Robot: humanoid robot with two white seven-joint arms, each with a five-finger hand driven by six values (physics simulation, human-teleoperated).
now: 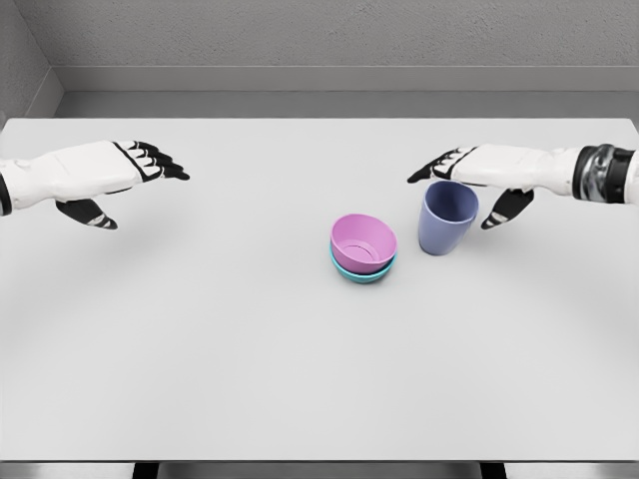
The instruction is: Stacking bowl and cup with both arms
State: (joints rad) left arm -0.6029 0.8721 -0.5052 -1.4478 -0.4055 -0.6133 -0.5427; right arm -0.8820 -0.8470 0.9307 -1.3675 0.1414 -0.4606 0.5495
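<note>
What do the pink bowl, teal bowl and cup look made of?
Pink bowl: likely matte plastic, flat uniform colour with soft shading. Teal bowl under it: same look, only the rim shows. Blue-purple cup: smooth, opaque, no glare; plastic or glazed ceramic, can't tell in a render.

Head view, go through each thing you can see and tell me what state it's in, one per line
Pink bowl: upright, nested in the teal bowl.
Teal bowl: upright on the table, under the pink one.
Cup: upright, open end up, apart from the bowls, not stacked.
Right hand: open, fingers over the cup's rim, thumb beside it.
Left hand: open, holding nothing, far from the bowls.
</note>
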